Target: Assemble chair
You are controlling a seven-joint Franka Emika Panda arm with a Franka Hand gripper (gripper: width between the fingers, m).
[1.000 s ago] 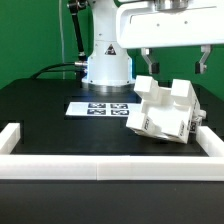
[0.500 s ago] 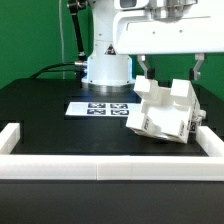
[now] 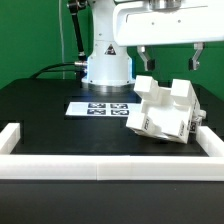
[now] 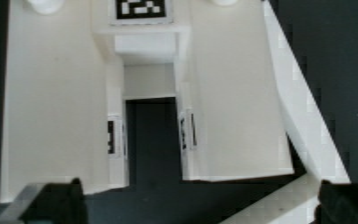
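Note:
The white chair (image 3: 162,112), built from blocky panels with black-and-white tags, lies tilted on the black table at the exterior view's right, against the white rail. My gripper (image 3: 168,60) hangs open just above it, fingers spread wide and holding nothing. In the wrist view the chair (image 4: 158,100) fills the frame, a marker tag (image 4: 140,8) on its panel, and both dark fingertips (image 4: 51,205) stand far apart at the edge, clear of the chair.
The marker board (image 3: 98,107) lies flat behind the chair's left side. A white rail (image 3: 100,167) borders the table front and sides. The robot base (image 3: 106,65) stands at the back, with a green backdrop behind it.
The gripper dipped toward the chair half a second ago and has since risen again, staying open. The chair has not moved.

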